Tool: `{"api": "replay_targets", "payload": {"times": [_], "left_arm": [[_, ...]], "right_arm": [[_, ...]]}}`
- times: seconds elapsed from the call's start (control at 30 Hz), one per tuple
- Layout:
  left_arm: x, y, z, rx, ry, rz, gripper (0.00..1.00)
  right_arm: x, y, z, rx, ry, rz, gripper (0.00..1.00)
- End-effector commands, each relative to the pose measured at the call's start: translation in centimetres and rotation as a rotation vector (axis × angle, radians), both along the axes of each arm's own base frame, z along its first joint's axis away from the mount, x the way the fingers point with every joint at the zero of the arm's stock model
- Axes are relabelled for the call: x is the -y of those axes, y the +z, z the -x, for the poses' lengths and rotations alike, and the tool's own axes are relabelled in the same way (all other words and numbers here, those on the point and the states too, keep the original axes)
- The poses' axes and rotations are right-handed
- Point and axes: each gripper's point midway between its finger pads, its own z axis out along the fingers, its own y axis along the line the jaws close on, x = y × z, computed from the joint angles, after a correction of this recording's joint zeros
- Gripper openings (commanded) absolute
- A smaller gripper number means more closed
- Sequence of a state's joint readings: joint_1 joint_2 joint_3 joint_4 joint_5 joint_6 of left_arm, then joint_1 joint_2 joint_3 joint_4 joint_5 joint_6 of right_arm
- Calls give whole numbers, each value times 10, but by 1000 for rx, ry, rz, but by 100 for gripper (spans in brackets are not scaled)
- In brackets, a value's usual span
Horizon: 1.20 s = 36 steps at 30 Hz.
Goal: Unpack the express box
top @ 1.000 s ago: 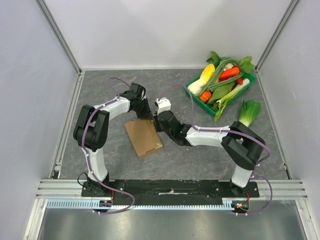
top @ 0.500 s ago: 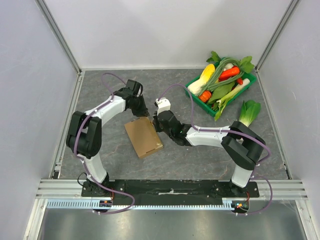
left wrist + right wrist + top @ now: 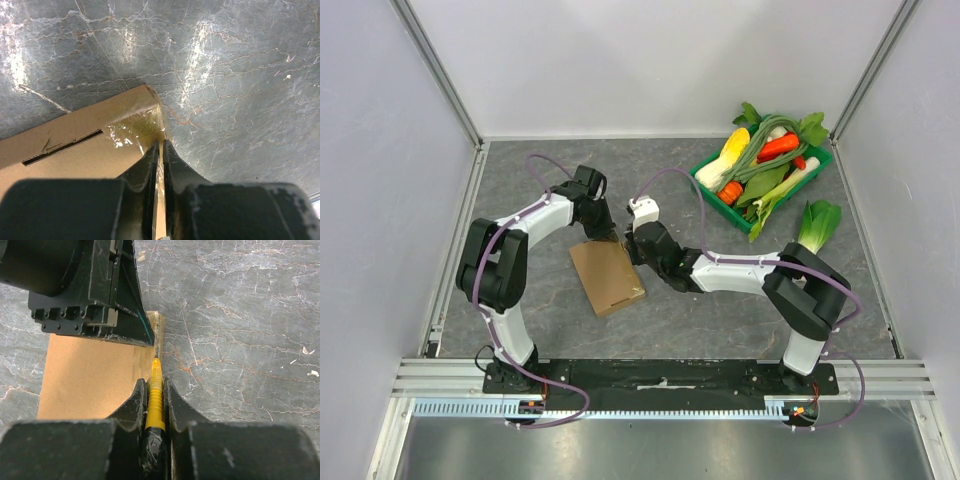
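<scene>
The express box [image 3: 608,275], flat plain brown cardboard, lies on the grey table between both arms. Clear tape [image 3: 137,127] shines over its far right corner. My left gripper [image 3: 609,234] [image 3: 160,144] stands at that corner, its jaws shut to a thin slit right over the box's taped edge [image 3: 75,145]. Whether tape is pinched in the slit does not show. My right gripper [image 3: 632,246] [image 3: 154,382] is shut on a yellow ribbed tool [image 3: 155,395] with a black taped handle. The tool's tip touches the box's right edge [image 3: 90,375], just short of the left gripper's black body [image 3: 90,290].
A green tray [image 3: 710,190] piled with vegetables stands at the back right. A bok choy [image 3: 817,225] lies on the table beside it. Grey walls with metal rails close the table on the left, back and right.
The left arm's elbow swung out to the left and came partly back, while its gripper stayed at the box's far corner. The box and the right arm have kept their places.
</scene>
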State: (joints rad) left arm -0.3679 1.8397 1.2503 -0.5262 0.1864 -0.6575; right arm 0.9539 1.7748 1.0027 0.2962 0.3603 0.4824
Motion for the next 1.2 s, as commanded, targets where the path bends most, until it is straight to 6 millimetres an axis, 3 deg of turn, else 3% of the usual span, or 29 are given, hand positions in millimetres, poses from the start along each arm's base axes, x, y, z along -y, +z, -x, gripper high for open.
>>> {"api": "replay_targets", "payload": {"times": [0.0, 0.1, 0.37, 0.7, 0.93, 1.17], "left_arm": [[-16, -22, 8, -87, 81, -109, 11], [-29, -30, 12, -112, 120, -190, 7], [-35, -48, 23, -165, 171, -228, 2], [-32, -50, 19, -163, 183, -221, 2], [-32, -50, 18, -160, 184, -219, 2], [-31, -56, 20, -173, 193, -212, 2]], "right_arm": [[-8, 15, 5, 17, 8, 27, 0], [-8, 21, 10, 16, -4, 63, 0], [-6, 21, 25, -22, -12, 126, 0], [2, 2, 54, -99, 25, 163, 0], [15, 9, 86, -176, 63, 166, 0], [34, 2, 121, -280, 122, 186, 0]]}}
